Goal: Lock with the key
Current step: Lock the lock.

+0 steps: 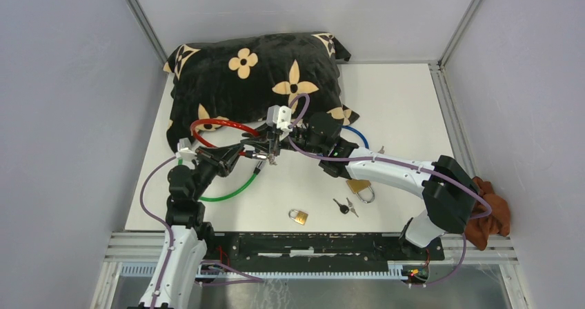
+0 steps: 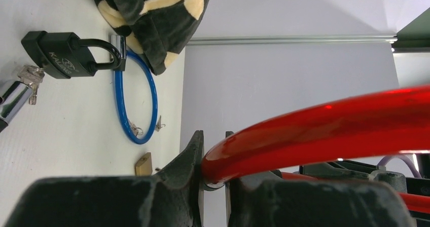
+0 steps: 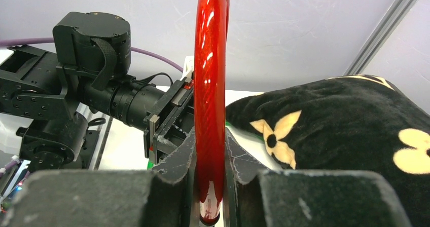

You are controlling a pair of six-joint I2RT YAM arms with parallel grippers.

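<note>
Grip is doubled: my left fingers [image 2: 185,166] are pinched narrow on one end of the red cable [image 3: 210,85], and my right fingers [image 3: 180,161] clamp the same cable close by. The loop therefore hangs clear of the tabletop [image 1: 414,109], just in front of the pillow [image 1: 255,81] and toward the left edge. I judge the double hold steadies one end while the other is lined up to lock; loose keys [image 1: 343,205] lie well apart by the near edge, and whether any key sits in this lock I cannot tell.
</note>
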